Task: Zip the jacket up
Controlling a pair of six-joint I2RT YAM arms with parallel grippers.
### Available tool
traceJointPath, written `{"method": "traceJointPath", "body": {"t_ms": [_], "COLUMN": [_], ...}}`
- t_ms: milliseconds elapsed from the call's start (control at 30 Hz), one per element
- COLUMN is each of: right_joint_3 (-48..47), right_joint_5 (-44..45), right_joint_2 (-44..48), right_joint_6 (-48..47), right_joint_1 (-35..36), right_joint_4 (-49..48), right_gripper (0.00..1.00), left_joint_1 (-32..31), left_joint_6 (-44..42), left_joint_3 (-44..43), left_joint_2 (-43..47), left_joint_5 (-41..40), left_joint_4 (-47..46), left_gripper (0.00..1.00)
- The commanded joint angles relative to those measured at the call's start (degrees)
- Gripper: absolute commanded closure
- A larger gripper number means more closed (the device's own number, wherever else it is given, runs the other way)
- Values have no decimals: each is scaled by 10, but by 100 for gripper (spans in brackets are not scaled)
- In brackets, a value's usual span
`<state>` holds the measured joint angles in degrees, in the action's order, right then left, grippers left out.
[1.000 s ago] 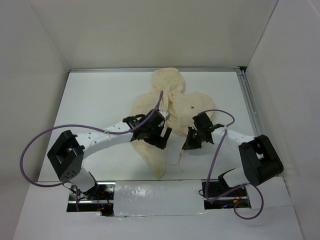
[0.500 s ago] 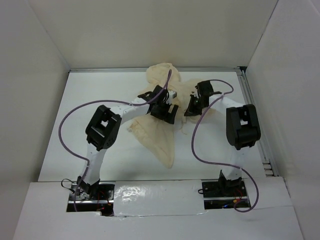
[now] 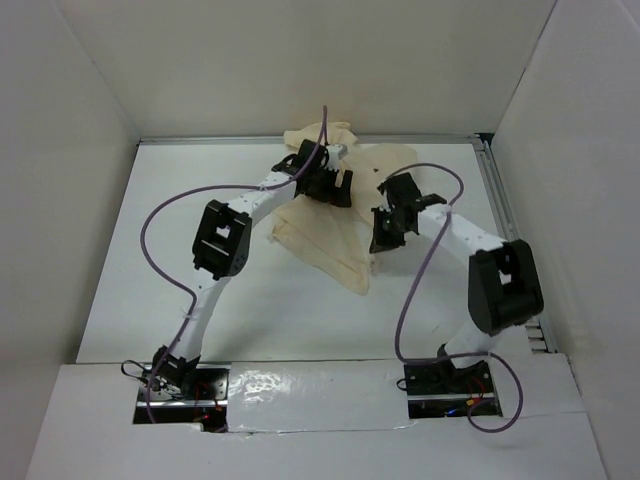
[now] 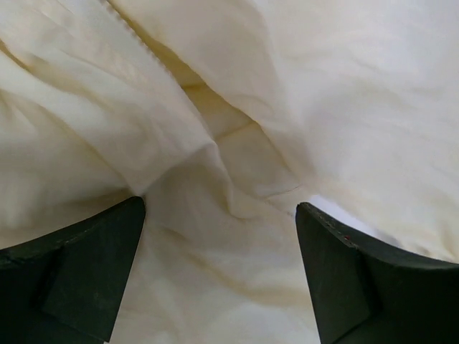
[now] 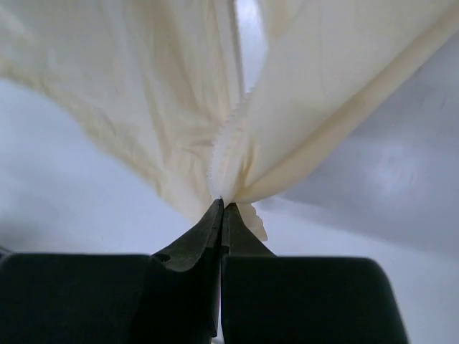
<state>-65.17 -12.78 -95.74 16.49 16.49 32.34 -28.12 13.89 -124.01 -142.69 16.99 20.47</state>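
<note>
We see our left gripper [image 4: 219,211] spread wide over the jacket [image 4: 344,93], holding nothing; our right gripper [image 5: 221,206] is pinched tight on its zipper edge [image 5: 228,136].

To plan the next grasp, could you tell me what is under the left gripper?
Rumpled jacket cloth with a row of zipper teeth; anything beneath it is hidden.

I see the cream jacket [image 3: 330,245] crumpled near the far edge of the table [image 3: 180,260], one tapering fold reaching nearward; its pale zipper teeth [image 5: 228,136] run along front edges that stand apart.
</note>
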Motion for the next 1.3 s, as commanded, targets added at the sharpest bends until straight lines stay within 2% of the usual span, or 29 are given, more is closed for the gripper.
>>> {"method": "traceJointPath", "body": {"t_ms": [0,67,200,333,400,433,467,533,567,600,633,867,1100,1200,1267], "right_joint_3": [56,78,113,134,147,150,148,148,150,150,150,181,139,112,97], "right_joint_5": [89,109,84,69,58,60,66,79,73,63,58,122,120,153,173], "right_joint_2": [102,133,186,166,142,132,115,107,108,112,122,167,109,77,58], "right_joint_6": [59,80,80,70,65,58,57,48,43,33,32,25,13,27,35], "right_joint_1": [21,30,44,50,52,53,56,63,64,64,66,80,121,130,130], "right_joint_4": [88,98,87,48,5,-6,-19,-35,-54,-60,-61,-43,-4,31,43], "right_gripper": [100,100,97,96,91,83,80,64,59,51,38,37,41,41,45], "left_joint_1": [-10,-10,-11,-11,-11,-11,-11,-11,-11,-11,-11,-11,-11,-10,-10], "left_joint_6": [10,18,36,48,49,50,52,51,52,51,51,41,11,6,5], "left_joint_3": [53,45,41,87,102,106,113,132,139,149,153,170,170,163,160], "left_joint_2": [54,51,48,68,81,86,96,106,116,120,125,135,140,136,134], "left_joint_5": [7,-4,-2,8,6,5,-2,-3,-4,-4,-3,-20,-48,-64,-62], "left_joint_4": [-25,-2,22,5,2,1,0,-3,-9,-10,-10,-9,-10,-9,-10], "left_gripper": [1,1,1,1,1,1,1,1,1,1,1,1,1,1,1]}}
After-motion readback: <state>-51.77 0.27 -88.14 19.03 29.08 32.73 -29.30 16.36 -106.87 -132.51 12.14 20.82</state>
